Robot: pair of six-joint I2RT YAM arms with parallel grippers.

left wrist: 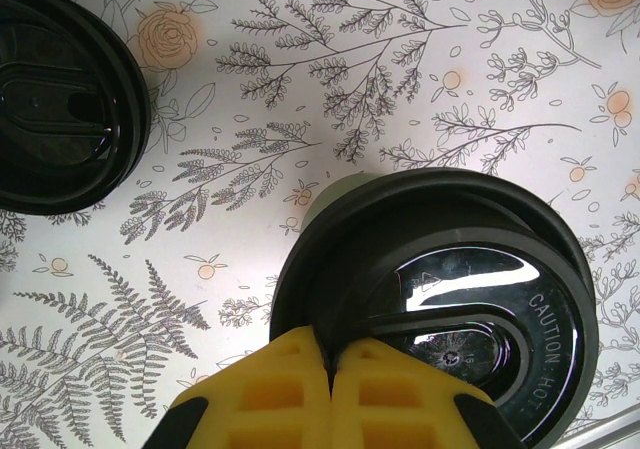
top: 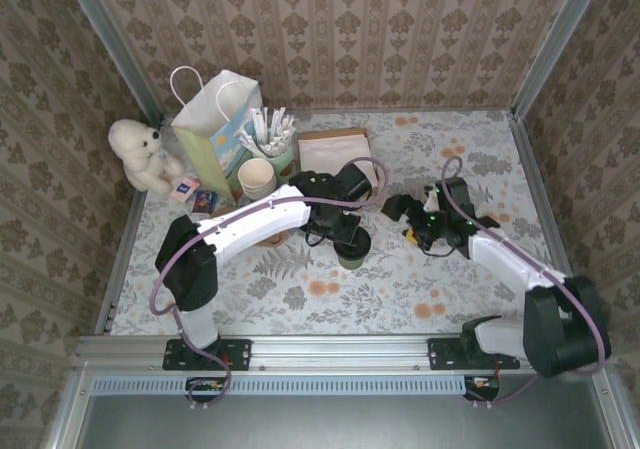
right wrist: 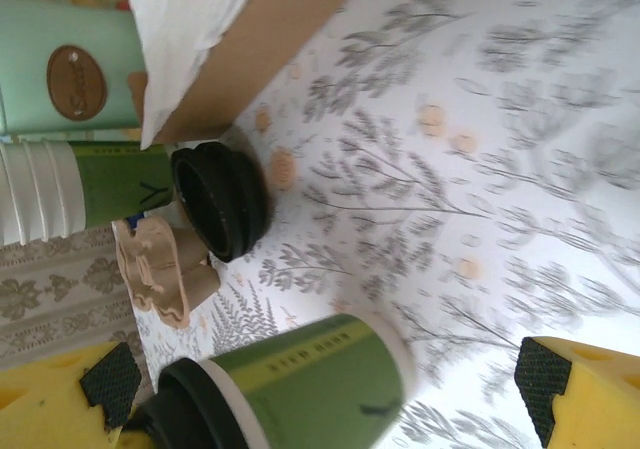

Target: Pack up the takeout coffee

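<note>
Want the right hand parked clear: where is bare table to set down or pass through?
Bare: back right corner of the table, beyond the right hand; also the near strip between the coffee cup and the front rail. Crowded: back left, with teddy bear, paper bag, stick holder, cream cups and napkin tray.

coffee cup (top: 352, 258) centre, bag (top: 212, 129) behind-L, teddy (top: 143, 154) far-L

Overhead wide; wrist close-ups sharing takeout coffee (left wrist: 440, 299)
</note>
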